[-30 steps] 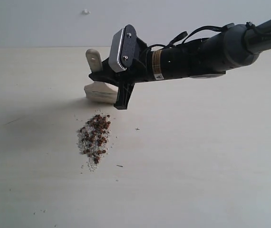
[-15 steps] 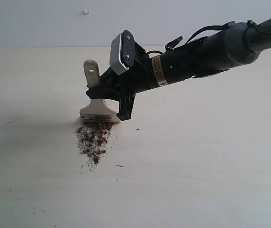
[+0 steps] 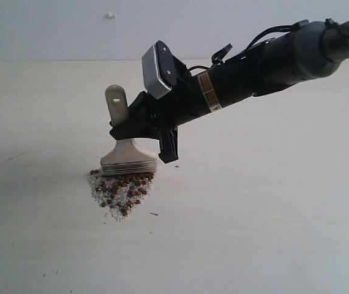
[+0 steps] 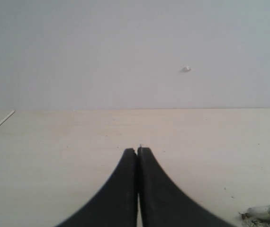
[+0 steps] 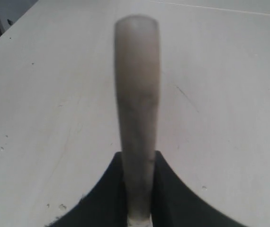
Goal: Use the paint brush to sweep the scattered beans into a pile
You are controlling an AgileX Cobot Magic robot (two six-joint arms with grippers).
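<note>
Beans: tiny reddish-brown beans (image 3: pixel 122 188) mixed with pale crumbs, in a rough triangular pile left of the table's middle.
Brush: flat wooden-handled paint brush (image 3: pixel 125 153), upright, bristles touching the pile's far edge.
Surface: pale wooden tabletop (image 3: pixel 272 220).
Room: plain grey-white wall (image 3: pixel 52 30).
Right arm: slants down; right gripper (image 3: pixel 144 131) clamps the handle.
Left arm: left gripper (image 4: pixel 138 156) has its jaws pressed together, empty.

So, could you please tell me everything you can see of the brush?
The brush is flat and wide, with a pale wooden handle holed near its end and a silvery ferrule. It stands nearly upright, handle up, bristle end down on the table at the far edge of the beans. The right gripper is shut on its handle.
</note>
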